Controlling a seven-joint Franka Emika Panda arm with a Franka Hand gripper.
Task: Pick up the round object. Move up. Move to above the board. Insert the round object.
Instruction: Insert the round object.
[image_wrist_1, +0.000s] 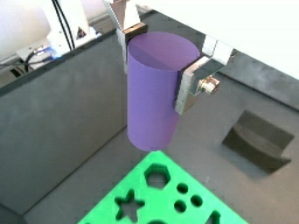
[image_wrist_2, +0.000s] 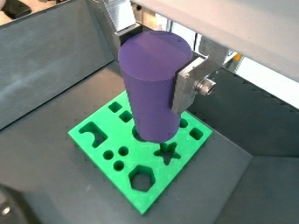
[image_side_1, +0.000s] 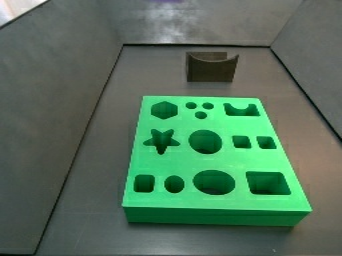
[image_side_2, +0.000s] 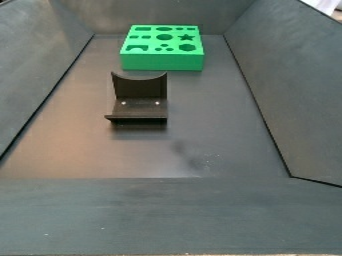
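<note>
Wrist views: gripper (image_wrist_2: 163, 74) clamped on smooth purple cylinder peg (image_wrist_1: 155, 87), silver finger plate (image_wrist_1: 193, 83) flat on its side. Peg hangs upright above bright green slab board (image_wrist_2: 111, 140) with shaped cutouts. Judged step: over board, pre-insert. Next: centre peg on matching round hole, descend straight.

Side views: board (image_side_1: 267, 205) flat on floor, dark brown notched block (image_side_2: 136, 97) well apart. Gripper and peg out of frame here; full hole layout visible only here.

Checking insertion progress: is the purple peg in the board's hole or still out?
Out. In a wrist view the gripper holds the round object above the board; in a side view every cutout is empty.
</note>
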